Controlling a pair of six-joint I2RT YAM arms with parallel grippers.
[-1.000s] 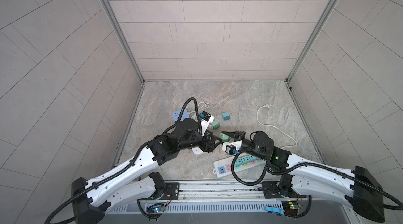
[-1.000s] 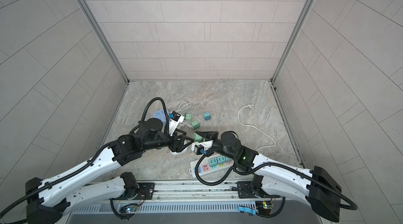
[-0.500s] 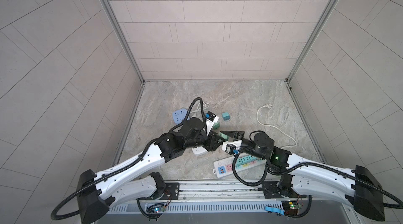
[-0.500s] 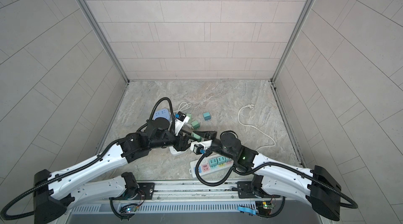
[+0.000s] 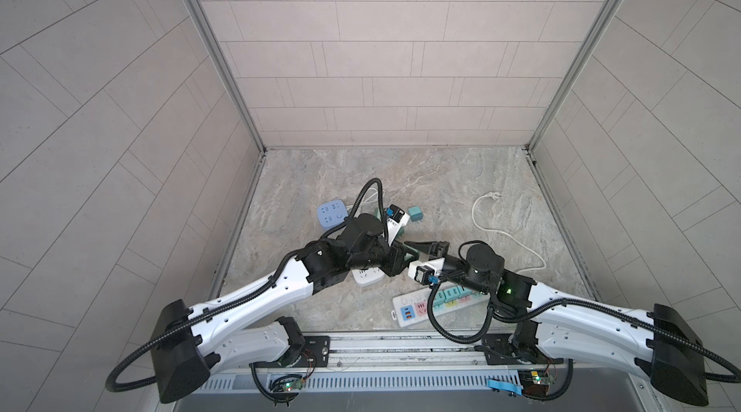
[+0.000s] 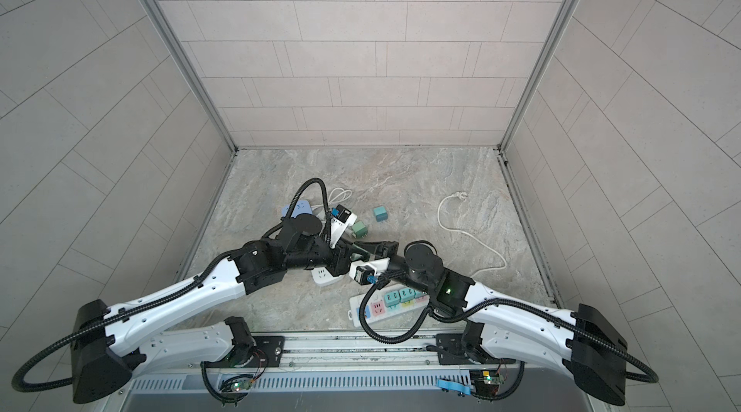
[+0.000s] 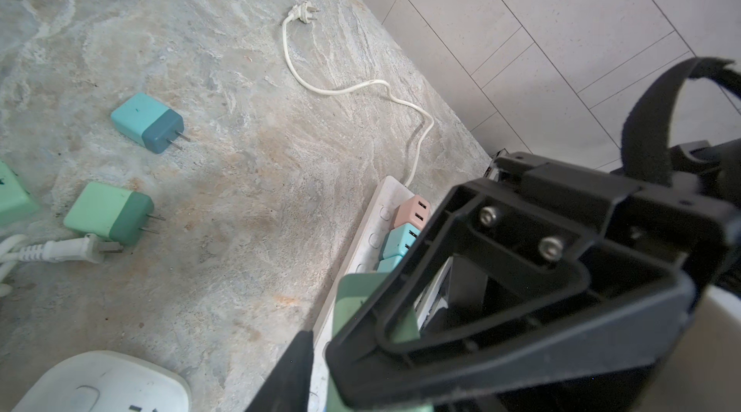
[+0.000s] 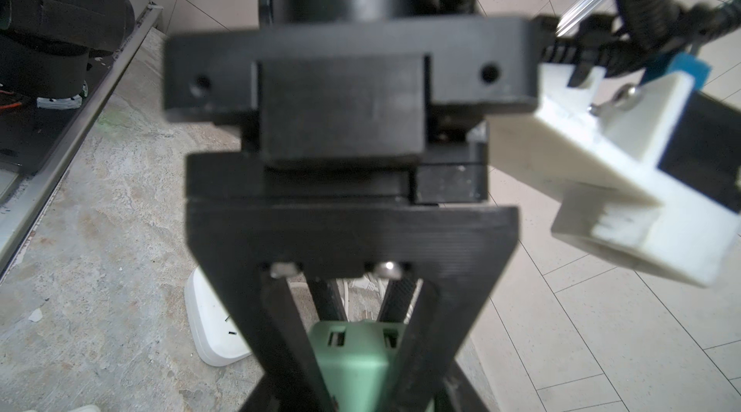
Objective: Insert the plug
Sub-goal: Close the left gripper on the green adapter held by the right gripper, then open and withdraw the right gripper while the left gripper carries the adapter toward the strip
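Note:
A green plug (image 8: 357, 354) with two USB ports hangs above the floor at the middle, my right gripper (image 8: 361, 394) shut on it. In both top views the right gripper (image 5: 419, 249) reaches left and meets my left gripper (image 5: 399, 261) over the plug (image 6: 355, 255). The left gripper (image 7: 345, 354) has its fingers on either side of the plug (image 7: 361, 301). A thin gap shows between one of its fingers (image 7: 286, 370) and the plug, so it stands narrowly open. The white power strip (image 5: 437, 303) lies on the floor in front of the right arm.
The strip (image 7: 381, 209) holds several pink and teal plugs. Loose on the floor are a teal plug (image 7: 146, 122), another green plug (image 7: 110, 213) and a white cable plug (image 7: 80, 249). A white socket block (image 5: 367, 277), a blue one (image 5: 331, 213) and a white cord (image 5: 481, 225) lie nearby.
My left gripper has moved right, up to the plug in the right gripper, and its jaws have narrowed round it. The right arm has kept still.

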